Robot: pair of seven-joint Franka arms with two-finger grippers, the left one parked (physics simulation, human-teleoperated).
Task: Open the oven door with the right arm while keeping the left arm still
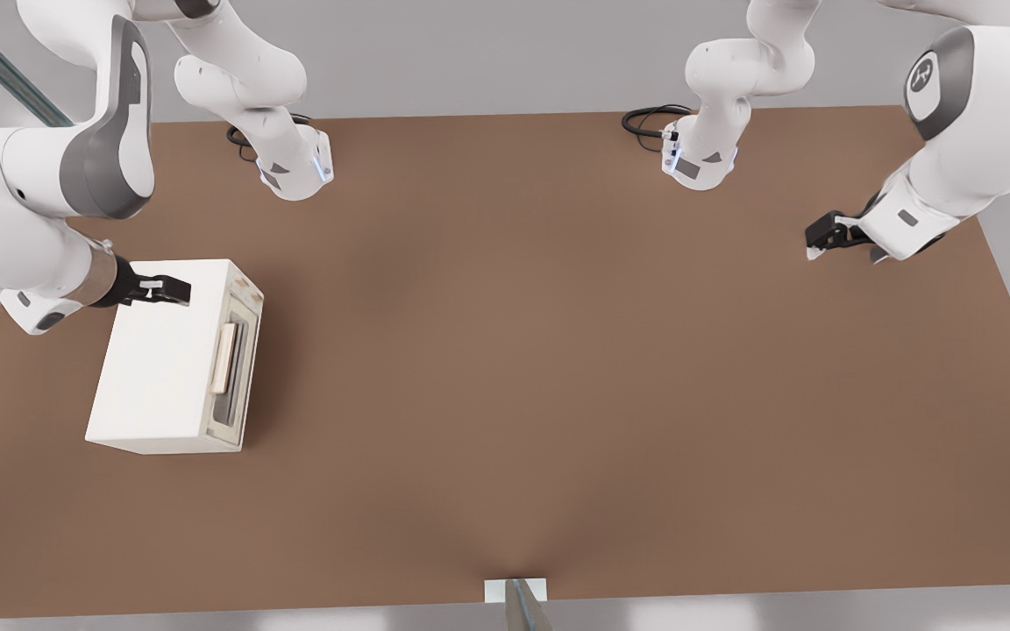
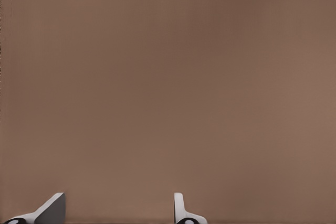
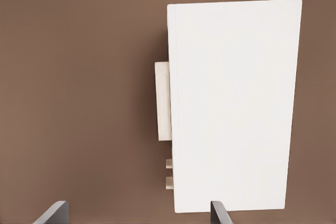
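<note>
1. The oven door (image 1: pixel 240 350), a cream panel with a dark glass window, is closed flat against a small white oven (image 1: pixel 159 359). The oven stands near the table's (image 1: pixel 558 368) edge at the front view's left, its door facing the middle of the table.
2. A pale tan bar handle (image 1: pixel 224 358) runs along the door, just under the oven's top edge. In the right wrist view it juts from the front as a pale block (image 3: pixel 162 100), with two small knobs (image 3: pixel 169 173) beside it.
3. The right arm's gripper (image 1: pixel 157 290) hovers over the oven top's far corner, short of the handle and touching nothing. Its two fingers stand apart and hold nothing.
4. Judgement: this is the approach step; the door is not yet opened.
5. Next, the gripper likely needs to cross past the front edge, drop to the handle, close on it and pull outward.
</note>
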